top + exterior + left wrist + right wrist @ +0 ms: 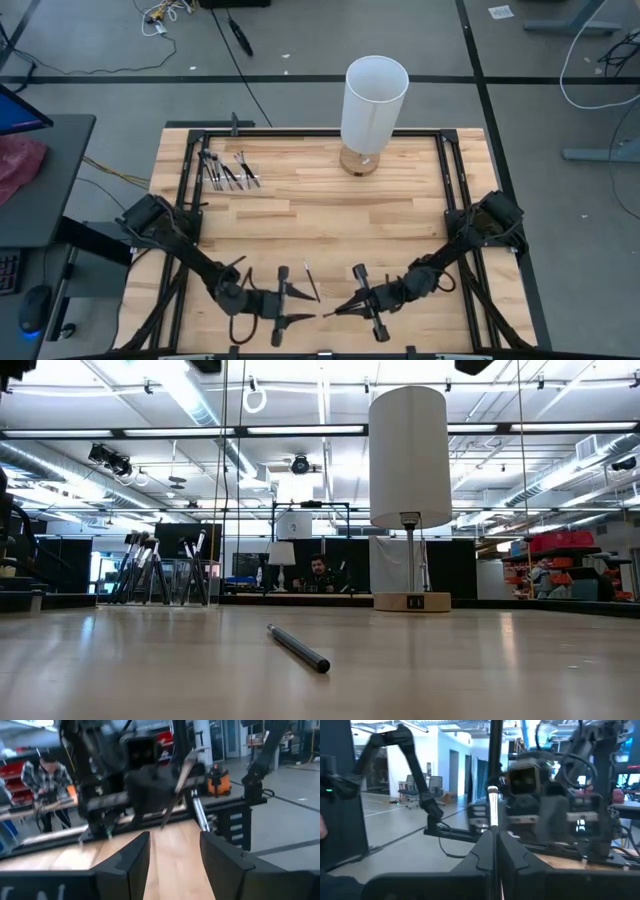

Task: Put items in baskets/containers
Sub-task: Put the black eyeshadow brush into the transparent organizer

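Right gripper (330,312) is pinching a brush (493,805) roughly level between pressed jaws; left gripper (312,318), jaws spread, is facing it, both well apart from the lamp (372,108)

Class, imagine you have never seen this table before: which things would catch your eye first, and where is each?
The tall white cylinder on its wooden base stands at the table's far edge, dominating the overhead view. At the near edge the two arms face each other: the right gripper is shut on a thin brush, and the left gripper is open just opposite. A cluster of dark brushes lies at the far left corner.
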Motion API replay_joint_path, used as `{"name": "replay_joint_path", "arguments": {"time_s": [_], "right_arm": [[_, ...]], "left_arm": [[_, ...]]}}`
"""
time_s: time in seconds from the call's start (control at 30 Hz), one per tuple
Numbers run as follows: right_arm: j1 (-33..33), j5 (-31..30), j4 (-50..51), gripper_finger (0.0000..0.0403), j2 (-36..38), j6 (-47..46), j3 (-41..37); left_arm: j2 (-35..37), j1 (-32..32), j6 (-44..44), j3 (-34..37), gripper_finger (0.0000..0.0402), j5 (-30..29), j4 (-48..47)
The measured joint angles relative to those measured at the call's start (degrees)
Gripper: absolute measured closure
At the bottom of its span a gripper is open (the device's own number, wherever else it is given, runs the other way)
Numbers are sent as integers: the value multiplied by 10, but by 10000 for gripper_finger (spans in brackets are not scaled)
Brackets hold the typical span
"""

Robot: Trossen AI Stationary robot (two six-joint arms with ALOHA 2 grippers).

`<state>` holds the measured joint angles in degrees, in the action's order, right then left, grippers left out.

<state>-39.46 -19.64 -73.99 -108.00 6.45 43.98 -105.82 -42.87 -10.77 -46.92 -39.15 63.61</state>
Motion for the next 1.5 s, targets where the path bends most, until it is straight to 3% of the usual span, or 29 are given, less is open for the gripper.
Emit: {"name": "replay_joint_path", "arguments": {"time_s": [0.27, 0.5, 1.07, 1.17, 1.27, 1.5], "right_arm": [[7, -1, 0, 397, -1, -3, 0], [0, -2, 5, 396, -1, -1, 1], [-2, -2, 9, 396, -2, 0, 1], [-2, -2, 25, 391, -2, -9, 1], [-2, -31, 54, 373, -2, -33, 2], [-13, -177, 186, 302, 18, -82, 2]], "left_arm": [[-71, 7, -90, -124, 225, -22, 1], [-86, 6, -113, -161, 230, -19, 2], [-86, 7, -116, -160, 379, -20, -10], [-86, 6, -115, -160, 389, -23, -24], [-86, 1, -108, -159, 384, -54, -38], [-43, -21, -54, -160, 388, -211, -169]]}}
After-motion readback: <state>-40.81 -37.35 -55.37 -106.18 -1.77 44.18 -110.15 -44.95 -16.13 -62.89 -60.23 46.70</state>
